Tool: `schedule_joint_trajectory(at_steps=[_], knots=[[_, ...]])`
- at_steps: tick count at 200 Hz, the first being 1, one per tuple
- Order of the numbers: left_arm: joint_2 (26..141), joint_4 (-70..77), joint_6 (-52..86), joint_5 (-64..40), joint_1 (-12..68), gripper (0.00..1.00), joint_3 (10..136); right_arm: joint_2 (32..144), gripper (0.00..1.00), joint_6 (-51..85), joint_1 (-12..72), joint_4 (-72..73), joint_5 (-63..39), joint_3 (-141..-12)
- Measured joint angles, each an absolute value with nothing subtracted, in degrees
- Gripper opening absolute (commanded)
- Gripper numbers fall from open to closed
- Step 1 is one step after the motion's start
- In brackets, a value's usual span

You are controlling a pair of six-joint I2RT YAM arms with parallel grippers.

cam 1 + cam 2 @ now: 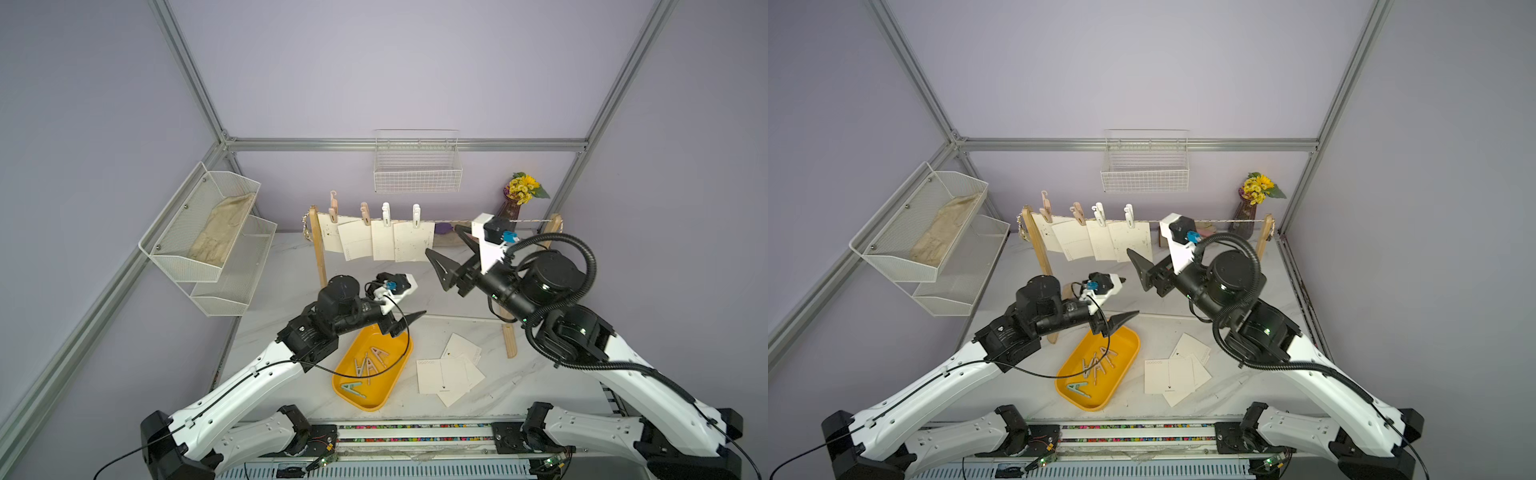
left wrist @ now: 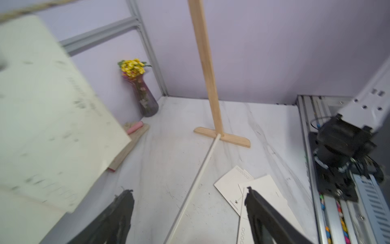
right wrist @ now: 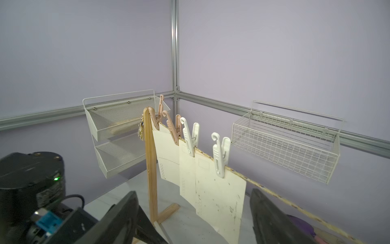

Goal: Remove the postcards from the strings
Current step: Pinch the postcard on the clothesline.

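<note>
Lower centre in a top view, several loose postcards lie overlapped on the surface beside a yellow tray holding pegs; I judge the task roughly half done. The left pincer gapes wide and empty over the tray's far end. The right pincer, wide and empty, sits just beside four hanging postcards. Their long axes are vertical, top edges pegged to the string running left-right.

2 white arms with black joints; right carries a corrugated black hose.
</note>
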State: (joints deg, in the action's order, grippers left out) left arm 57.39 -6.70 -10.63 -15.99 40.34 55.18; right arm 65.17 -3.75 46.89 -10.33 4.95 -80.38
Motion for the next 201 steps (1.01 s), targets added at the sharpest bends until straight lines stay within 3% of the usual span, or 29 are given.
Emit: schedule_joint_trajectory(at_steps=[50,98,150,201], knots=[[56.55,8.45,2.94,-18.68,26.7,0.91,50.63,78.81,0.86,3.03,28.75,-13.06,-18.24,-91.59],[64.01,14.15,7.94,-27.14,24.38,0.9,50.76,79.02,0.89,4.08,26.33,-15.29,-29.23,-97.62],[66.43,17.61,9.65,-30.33,24.38,0.88,51.27,78.37,0.92,4.05,24.86,-17.69,-32.99,-97.93],[70.54,20.84,10.11,-31.48,24.38,0.71,55.24,78.98,0.92,3.97,24.18,-19.33,-35.86,-98.06]])
